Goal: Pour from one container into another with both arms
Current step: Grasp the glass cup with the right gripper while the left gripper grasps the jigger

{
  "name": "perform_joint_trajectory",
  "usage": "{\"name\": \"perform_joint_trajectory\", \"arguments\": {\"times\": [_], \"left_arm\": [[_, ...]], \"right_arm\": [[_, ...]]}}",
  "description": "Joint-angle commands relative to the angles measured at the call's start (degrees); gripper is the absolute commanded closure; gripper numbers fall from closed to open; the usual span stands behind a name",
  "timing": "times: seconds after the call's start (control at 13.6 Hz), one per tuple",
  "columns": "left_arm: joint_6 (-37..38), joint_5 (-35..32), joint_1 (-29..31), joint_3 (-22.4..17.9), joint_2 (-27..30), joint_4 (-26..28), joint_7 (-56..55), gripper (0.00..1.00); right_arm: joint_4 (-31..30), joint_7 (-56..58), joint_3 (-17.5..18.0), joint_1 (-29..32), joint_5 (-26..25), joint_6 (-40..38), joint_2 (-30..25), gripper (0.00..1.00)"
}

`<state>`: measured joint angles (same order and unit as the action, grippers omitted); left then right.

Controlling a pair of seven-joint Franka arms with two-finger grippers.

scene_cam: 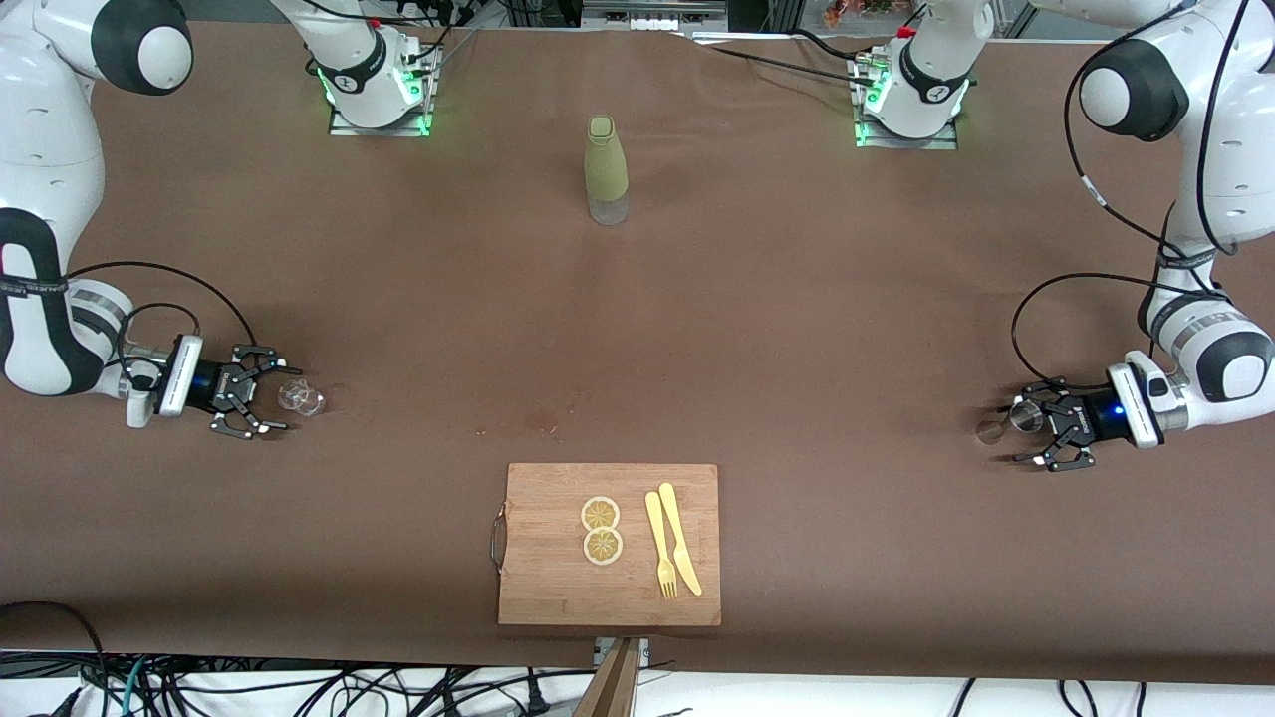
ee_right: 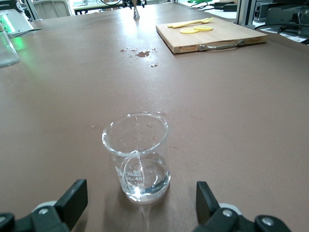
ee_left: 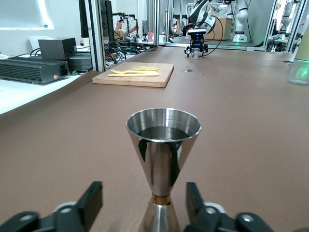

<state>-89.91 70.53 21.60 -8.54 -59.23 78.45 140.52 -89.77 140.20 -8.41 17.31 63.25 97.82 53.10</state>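
- Brown bench [scene_cam: 797, 329], arm bases along its upper edge in the front view, both arms reaching down low at either end.
- Wooden cutting board [scene_cam: 609, 588] at the bench edge nearest the front camera, midway between the arms; metal handle on the side toward the right arm's end.
- Olive-green bottle [scene_cam: 606, 169] upright, midway between the two bases, well apart from everything else.
- Left gripper [scene_cam: 1036, 435] low at the left arm's end of the bench, jaws on either side of the jigger's waist. Part open; small gaps show in the left wrist view, no firm contact visible, so not gripped as far as I can tell.
- Right gripper [scene_cam: 271, 400] low at the right arm's end, jaws wide open, glass cup sitting between the fingertips, clear gaps each side, not touching.
- Yellow knife [scene_cam: 680, 538] and fork [scene_cam: 660, 548] side by side on the board.
- Two lemon slices [scene_cam: 601, 530] on the board beside the fork, touching each other.
- Steel jigger [ee_left: 163, 159] upright on the bench, dark liquid in the top cone.
- Glass cup [ee_right: 137, 157] upright on the bench, clear, printed scale marks, a little liquid at the bottom.
- Small wet spots [ee_right: 141, 53] on the bench near the board.
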Motion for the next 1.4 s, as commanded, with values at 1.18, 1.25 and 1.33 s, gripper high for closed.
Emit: {"name": "perform_joint_trajectory", "arguments": {"times": [1.18,1.25,1.33], "left_arm": [[1.2,1.5,-1.0,-0.9,1.6,-1.6,2.1,1.00],[1.2,1.2,-1.5,-0.7,2.2,-1.7,0.6,1.00],[1.1,1.2,-2.3,-0.3,2.9,-1.7,-0.1,1.00]], "right_arm": [[1.0,4.9,2.7,-0.9,5.4,-2.3,3.2,0.19],[1.0,4.9,2.7,-0.9,5.4,-2.3,3.2,0.35],[1.0,4.9,2.7,-0.9,5.4,-2.3,3.2,0.50]]}}
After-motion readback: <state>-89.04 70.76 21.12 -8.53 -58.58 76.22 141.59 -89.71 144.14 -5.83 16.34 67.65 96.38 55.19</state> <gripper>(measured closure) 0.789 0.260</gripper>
